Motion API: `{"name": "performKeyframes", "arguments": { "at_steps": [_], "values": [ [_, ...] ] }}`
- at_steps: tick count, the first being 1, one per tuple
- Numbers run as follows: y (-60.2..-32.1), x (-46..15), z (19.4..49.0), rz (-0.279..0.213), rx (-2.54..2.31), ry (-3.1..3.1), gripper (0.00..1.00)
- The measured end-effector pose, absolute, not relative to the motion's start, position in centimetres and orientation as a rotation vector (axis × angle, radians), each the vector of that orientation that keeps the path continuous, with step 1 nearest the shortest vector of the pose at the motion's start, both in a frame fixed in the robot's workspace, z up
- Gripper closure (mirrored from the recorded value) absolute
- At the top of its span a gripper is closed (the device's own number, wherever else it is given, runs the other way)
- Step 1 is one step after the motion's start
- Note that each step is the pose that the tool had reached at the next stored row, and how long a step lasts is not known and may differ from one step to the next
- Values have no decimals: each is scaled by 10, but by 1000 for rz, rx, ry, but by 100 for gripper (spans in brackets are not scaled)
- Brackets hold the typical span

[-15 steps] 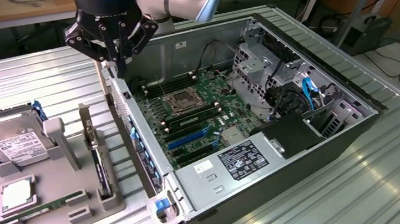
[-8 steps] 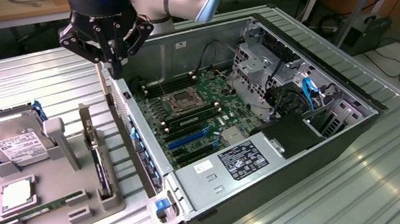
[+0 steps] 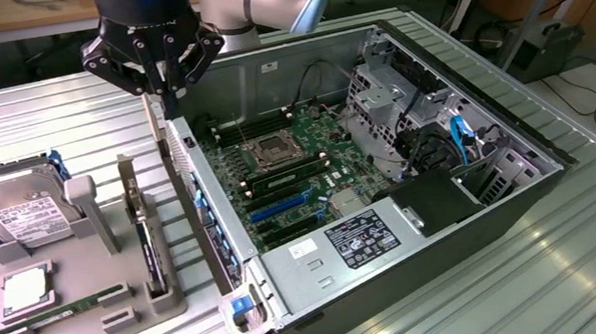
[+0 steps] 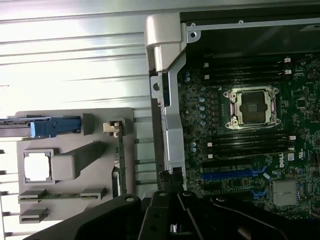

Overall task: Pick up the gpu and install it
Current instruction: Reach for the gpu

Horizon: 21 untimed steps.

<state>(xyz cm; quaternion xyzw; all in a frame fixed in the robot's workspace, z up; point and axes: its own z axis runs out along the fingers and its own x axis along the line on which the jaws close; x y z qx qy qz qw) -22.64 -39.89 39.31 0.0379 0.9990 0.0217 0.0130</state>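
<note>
The gpu (image 3: pixel 149 247) stands on its edge in a slot of the grey holder tray (image 3: pixel 76 273), at the exterior view's left of the open computer case (image 3: pixel 388 174). In the wrist view the gpu (image 4: pixel 121 157) is a thin dark strip with a pale bracket at one end. My black gripper (image 3: pixel 167 93) hangs above the case's rear wall, up and away from the card. Its fingers are shut with nothing between them. The gripper (image 4: pixel 172 205) body reaches into the wrist view near the case wall. The motherboard (image 3: pixel 299 175) lies bare, with blue slots (image 3: pixel 280 208).
The tray also carries a silver hard drive (image 3: pixel 15 215), a square chip (image 3: pixel 25 290) and a green RAM stick (image 3: pixel 58 313). Drive cages and cables (image 3: pixel 426 120) fill the case's far side. Everything sits on a ribbed metal table (image 3: pixel 49 118).
</note>
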Motion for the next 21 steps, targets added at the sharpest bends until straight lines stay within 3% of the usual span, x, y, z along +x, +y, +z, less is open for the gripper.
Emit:
{"name": "performKeyframes", "arguments": {
  "at_steps": [21],
  "values": [
    [-399,-252,393,68,118,3112,89]
  ]
}}
